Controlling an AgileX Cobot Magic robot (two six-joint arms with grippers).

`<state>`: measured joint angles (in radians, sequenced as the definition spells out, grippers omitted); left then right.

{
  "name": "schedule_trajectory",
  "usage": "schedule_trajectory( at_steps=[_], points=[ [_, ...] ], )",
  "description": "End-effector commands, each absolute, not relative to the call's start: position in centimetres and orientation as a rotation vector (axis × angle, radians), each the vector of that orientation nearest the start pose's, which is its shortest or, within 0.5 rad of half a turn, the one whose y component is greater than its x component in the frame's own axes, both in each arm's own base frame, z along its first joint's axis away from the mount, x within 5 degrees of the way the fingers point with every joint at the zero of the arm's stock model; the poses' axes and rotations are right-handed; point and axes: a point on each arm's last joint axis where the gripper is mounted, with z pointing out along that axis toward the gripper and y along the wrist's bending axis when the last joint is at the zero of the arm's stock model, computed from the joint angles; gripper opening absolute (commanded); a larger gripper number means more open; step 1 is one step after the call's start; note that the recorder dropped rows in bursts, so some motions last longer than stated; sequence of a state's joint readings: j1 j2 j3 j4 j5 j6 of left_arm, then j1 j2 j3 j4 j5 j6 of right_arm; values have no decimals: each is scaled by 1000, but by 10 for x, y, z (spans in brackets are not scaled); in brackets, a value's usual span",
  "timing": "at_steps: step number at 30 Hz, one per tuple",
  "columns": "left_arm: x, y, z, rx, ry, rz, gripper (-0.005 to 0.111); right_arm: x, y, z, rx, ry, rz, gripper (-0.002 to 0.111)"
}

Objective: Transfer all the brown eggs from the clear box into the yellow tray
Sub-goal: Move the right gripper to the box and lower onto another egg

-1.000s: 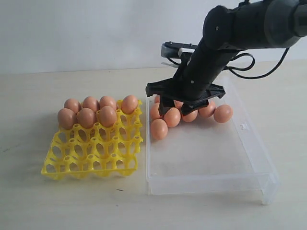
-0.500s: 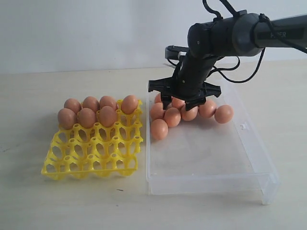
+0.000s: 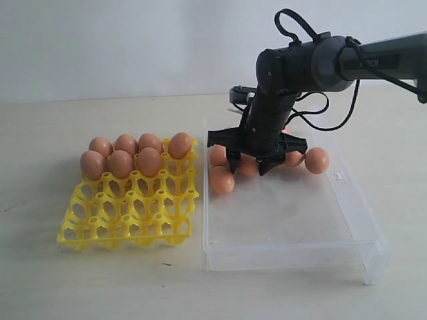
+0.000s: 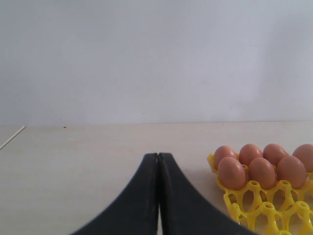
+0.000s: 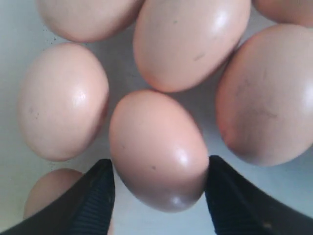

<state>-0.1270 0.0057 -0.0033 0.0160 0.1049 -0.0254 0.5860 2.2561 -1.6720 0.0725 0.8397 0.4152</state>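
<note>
Right jaws are spread and reach down into the far end of the clear box (image 3: 363, 200), with one black finger (image 5: 93, 200) on each side of a single brown egg (image 5: 156, 147) lying on the box floor. The pads sit right at its flanks, but it cannot be told whether they press it. More brown eggs (image 3: 316, 160) crowd round it at that end, some touching one another and some hidden behind the arm, and one lies a little nearer by the box's left wall. The near half of the box is bare.

Just left of the box on the pale counter (image 3: 40, 267) stands the yellow tray (image 3: 127, 220). Seven eggs sit in its cups, four in the back row (image 3: 126, 143) and three in the next (image 3: 120, 163).

Left jaws are pressed together with nothing between them, their fingers (image 4: 142, 196) above the counter beside the tray.
</note>
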Motion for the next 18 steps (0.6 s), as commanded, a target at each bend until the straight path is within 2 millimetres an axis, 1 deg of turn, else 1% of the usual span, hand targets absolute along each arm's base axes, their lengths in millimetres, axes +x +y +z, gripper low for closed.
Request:
schedule_trajectory(
  at_steps=[1,2,4,8,11,18],
  points=[
    [56,-7,204,86,1585,-116,0,384,258,131,-206,2924,246,42],
    [56,-7,204,86,1585,-116,0,384,258,131,-214,2917,241,40],
    [56,-7,204,86,1585,-116,0,385,257,132,-229,2906,224,41],
    [56,-7,204,86,1585,-116,0,387,255,132,-289,2884,182,51],
    [56,-7,204,86,1585,-116,0,387,254,132,-332,2874,166,56],
    [56,-7,204,86,1585,-116,0,387,254,132,-436,2858,154,57]
  ],
)
